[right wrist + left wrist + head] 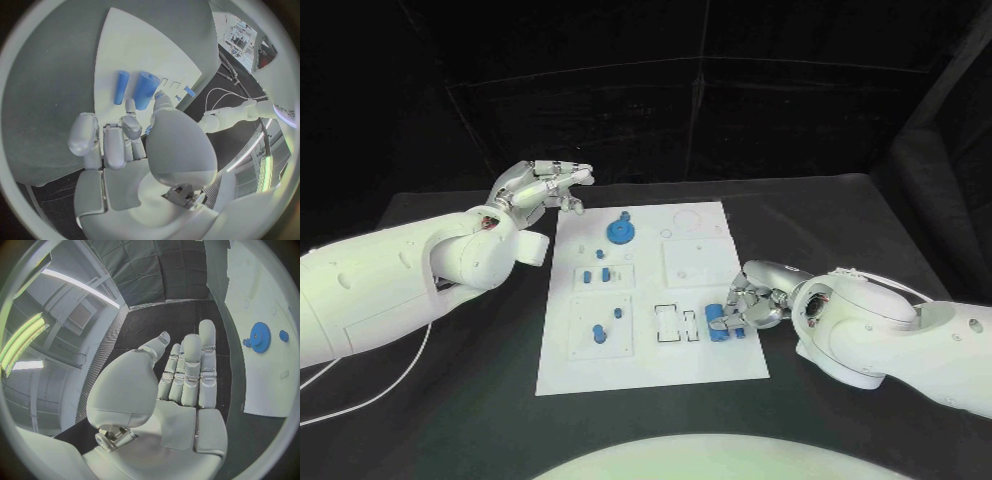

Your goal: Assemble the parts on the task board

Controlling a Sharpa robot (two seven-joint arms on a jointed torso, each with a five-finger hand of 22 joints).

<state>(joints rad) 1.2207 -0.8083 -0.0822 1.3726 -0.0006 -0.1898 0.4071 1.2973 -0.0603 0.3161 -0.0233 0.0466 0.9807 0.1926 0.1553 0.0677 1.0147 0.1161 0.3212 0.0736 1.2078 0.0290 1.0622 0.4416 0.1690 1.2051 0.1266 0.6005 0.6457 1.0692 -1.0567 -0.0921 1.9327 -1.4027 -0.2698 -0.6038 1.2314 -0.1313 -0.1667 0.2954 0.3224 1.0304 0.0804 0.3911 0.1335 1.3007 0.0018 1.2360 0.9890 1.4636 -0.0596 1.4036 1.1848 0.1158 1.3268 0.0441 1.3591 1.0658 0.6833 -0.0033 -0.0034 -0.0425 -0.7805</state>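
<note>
The right hand (750, 302) is at the right edge of the task board (646, 370), fingers curled next to two blue cylinders (136, 88); if it pinches anything, I cannot tell. By the far left corner, the left hand (542, 186) is held with empty, nearly straight fingers, near a blue gear (622, 232).

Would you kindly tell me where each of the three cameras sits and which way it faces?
Head view: on the robot's head, looking down at the task board; both white arms show.
Left wrist view: behind the left robot hand, open, with the board's blue gear beyond.
Right wrist view: behind the right robot hand, by two blue cylinders.
Shared: the head view also shows the gear and the cylinders.
</note>
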